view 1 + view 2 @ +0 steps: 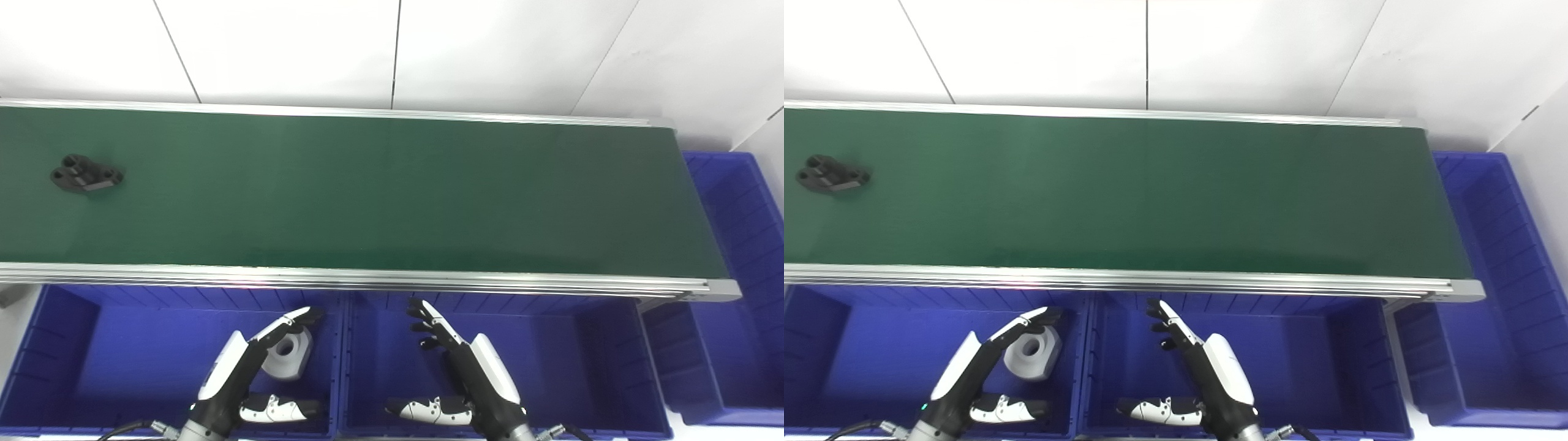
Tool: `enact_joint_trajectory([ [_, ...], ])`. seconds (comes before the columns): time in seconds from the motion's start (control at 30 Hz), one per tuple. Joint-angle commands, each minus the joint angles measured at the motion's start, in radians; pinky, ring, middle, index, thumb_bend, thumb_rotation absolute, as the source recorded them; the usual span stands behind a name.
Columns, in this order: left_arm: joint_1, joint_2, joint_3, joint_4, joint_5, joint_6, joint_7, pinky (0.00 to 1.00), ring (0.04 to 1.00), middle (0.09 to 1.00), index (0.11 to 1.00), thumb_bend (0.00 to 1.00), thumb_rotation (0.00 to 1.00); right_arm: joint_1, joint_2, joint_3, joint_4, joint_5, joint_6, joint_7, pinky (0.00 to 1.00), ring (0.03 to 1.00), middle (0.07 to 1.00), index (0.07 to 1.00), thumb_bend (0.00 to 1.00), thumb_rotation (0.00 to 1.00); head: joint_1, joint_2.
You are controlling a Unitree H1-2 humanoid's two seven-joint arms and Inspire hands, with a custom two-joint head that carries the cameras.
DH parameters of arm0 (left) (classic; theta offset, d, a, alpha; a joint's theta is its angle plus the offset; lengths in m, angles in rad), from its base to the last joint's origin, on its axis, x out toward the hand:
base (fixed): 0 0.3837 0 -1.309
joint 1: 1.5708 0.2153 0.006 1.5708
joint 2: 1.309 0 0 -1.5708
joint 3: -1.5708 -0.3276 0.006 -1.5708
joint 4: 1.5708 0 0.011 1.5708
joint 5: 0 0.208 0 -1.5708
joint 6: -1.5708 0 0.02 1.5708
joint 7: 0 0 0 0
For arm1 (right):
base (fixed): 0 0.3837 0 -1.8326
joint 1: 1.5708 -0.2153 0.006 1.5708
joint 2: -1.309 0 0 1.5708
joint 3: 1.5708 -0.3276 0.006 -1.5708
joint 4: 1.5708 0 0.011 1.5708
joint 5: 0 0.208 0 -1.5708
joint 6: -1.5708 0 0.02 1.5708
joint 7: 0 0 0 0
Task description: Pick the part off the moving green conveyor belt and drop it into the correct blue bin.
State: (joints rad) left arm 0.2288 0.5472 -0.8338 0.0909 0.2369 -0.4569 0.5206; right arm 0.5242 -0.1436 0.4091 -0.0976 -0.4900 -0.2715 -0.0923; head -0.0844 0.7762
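A black part (pixel 86 174) with round holes lies on the green conveyor belt (pixel 380 196) at its far left. Both hands hover low over the blue bins in front of the belt, far from the part. My left hand (pixel 248 376) is open above the left bin (pixel 55 361), fingers stretched toward the belt. My right hand (pixel 456 373) is open above the middle bin (pixel 588 361), holding nothing. A white part (pixel 288 354) with a round hole lies in the left bin, just under the left hand's fingers (pixel 306 315).
A third blue bin (pixel 744 257) stands past the belt's right end. An aluminium rail (pixel 367 278) edges the belt's near side, between the hands and the belt. A white wall rises behind the belt.
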Motion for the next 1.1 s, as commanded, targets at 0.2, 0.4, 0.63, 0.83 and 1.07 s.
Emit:
enact_joint_trajectory([
  [0.2, -0.012, -0.018, 0.004, 0.031, -0.030, -0.013, 0.034, 0.72, 0.787, 0.833, 0.836, 0.74, 0.65, -0.004, 0.006, -0.006, 0.030, 0.008, -0.082, -0.022, 0.73, 0.838, 0.907, 0.947, 0.80, 0.35, 0.086, -0.065],
  [0.4, -0.028, -0.045, -0.019, 0.082, -0.002, -0.013, 0.079, 0.73, 0.794, 0.838, 0.840, 0.76, 0.64, -0.021, -0.002, -0.019, 0.093, 0.021, -0.131, -0.027, 0.72, 0.842, 0.907, 0.949, 0.80, 0.35, 0.229, -0.155],
  [0.63, -0.052, -0.064, -0.041, 0.133, -0.002, -0.013, 0.094, 0.71, 0.776, 0.819, 0.819, 0.79, 0.59, -0.035, -0.001, -0.041, 0.139, 0.024, -0.143, -0.023, 0.72, 0.864, 0.926, 0.972, 0.81, 0.37, 0.331, -0.233],
  [0.83, -0.063, -0.070, -0.052, 0.155, -0.004, -0.013, 0.104, 0.69, 0.763, 0.807, 0.802, 0.79, 0.58, -0.047, 0.000, -0.046, 0.161, 0.017, -0.161, -0.026, 0.72, 0.868, 0.926, 0.977, 0.80, 0.34, 0.338, -0.256],
  [1.07, -0.073, -0.067, -0.062, 0.168, -0.001, -0.013, 0.112, 0.68, 0.757, 0.803, 0.798, 0.79, 0.58, -0.050, 0.009, -0.051, 0.164, 0.003, -0.155, -0.029, 0.73, 0.866, 0.915, 0.971, 0.80, 0.35, 0.309, -0.272],
])
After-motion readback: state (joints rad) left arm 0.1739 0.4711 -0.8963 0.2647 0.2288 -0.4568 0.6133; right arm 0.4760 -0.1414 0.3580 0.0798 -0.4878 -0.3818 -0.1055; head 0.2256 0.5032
